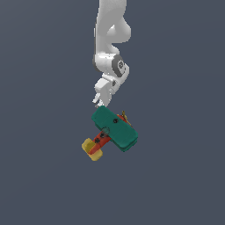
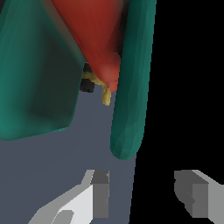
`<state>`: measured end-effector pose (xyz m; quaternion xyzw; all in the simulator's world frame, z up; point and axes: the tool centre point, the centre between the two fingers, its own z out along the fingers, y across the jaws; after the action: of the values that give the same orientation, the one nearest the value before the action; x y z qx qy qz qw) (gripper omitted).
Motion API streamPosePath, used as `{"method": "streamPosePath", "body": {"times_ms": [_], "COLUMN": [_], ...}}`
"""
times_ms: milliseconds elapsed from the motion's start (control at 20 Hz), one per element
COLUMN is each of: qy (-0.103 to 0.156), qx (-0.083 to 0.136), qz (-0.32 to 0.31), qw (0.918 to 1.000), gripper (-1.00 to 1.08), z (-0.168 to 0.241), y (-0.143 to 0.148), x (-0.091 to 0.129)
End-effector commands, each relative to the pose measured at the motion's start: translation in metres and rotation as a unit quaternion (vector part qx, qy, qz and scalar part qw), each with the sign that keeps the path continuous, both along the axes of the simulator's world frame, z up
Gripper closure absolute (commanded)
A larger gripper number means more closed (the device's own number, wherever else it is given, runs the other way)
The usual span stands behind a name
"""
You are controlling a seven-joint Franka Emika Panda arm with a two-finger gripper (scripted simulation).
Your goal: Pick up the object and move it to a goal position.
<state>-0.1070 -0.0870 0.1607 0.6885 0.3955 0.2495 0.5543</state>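
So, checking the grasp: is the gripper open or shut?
Open: in the wrist view the gripper fingers stand apart, nothing between them; toy airplane lies beyond.

Plain slate-blue void, basically nothing else going on back here.

The flat, matte grey-blue ground surface (image 1: 39, 184) fills the whole exterior view edge to edge, same even tone everywhere, no seams, texture or horizon line. Can't tell floor from wall. Lighting is soft and uniform, no hard shadows showing up on it. In the wrist view the same grey-blue surface (image 2: 65, 153) shows up, and one side of that picture is a solid black region (image 2: 192, 87) with a straight edge.
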Motion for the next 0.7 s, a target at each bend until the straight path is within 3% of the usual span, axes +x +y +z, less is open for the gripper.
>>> {"method": "streamPosePath", "body": {"times_ms": [0, 650], "qy": [0.0, -0.004], "qx": [0.0, 0.006], "qz": [0.006, 0.031], "qw": [1.0, 0.9995], "gripper": [-0.2, -0.2], "z": [-0.001, -0.004], "y": [0.001, 0.017], "x": [-0.001, 0.0]}}
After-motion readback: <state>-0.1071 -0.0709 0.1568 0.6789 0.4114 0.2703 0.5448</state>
